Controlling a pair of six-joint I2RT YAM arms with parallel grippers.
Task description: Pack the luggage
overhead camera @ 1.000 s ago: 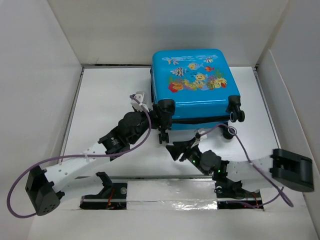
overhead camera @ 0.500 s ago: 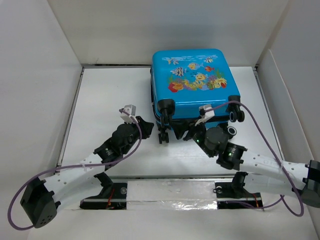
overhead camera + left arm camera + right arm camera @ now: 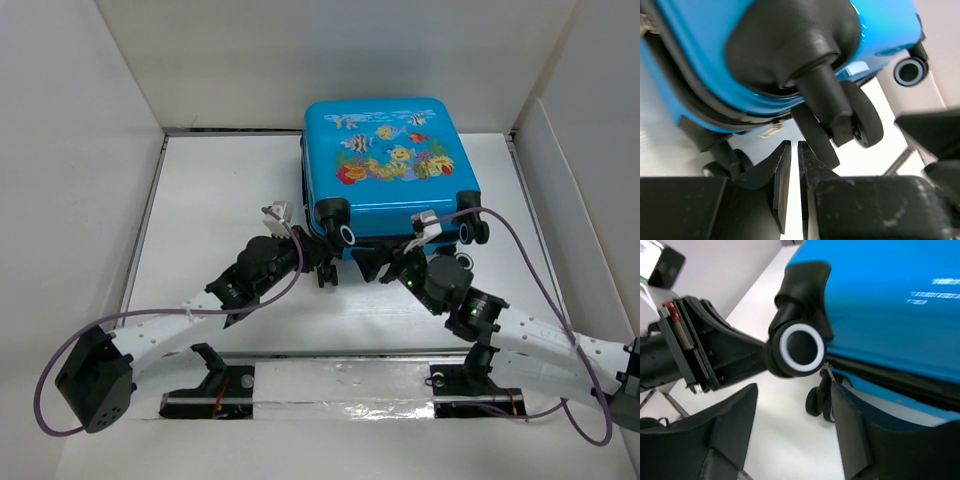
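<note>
The luggage (image 3: 390,180) is a bright-blue suitcase with a fish print, lying flat at the back centre, its black wheels toward me. A dark seam runs between its two shells (image 3: 900,375). My left gripper (image 3: 322,258) is at the front-left corner, just under the caster (image 3: 840,120); its jaws (image 3: 792,150) are shut with nothing between them. My right gripper (image 3: 381,263) stands open at the front edge, its fingers (image 3: 735,415) apart below the white-ringed wheel (image 3: 800,350). A zipper pull (image 3: 827,367) hangs beside its right finger. Nothing is held.
White walls box in the table on the left, back and right (image 3: 90,150). Two more casters (image 3: 472,232) stick out at the luggage's front-right corner. The left arm's wrist (image 3: 695,350) is close to my right gripper. A purple cable (image 3: 510,250) loops over the right arm.
The left gripper has shut and moved in under the front-left caster, which has swivelled to show its white ring. The right gripper has opened wider and come up to the luggage's front edge.
</note>
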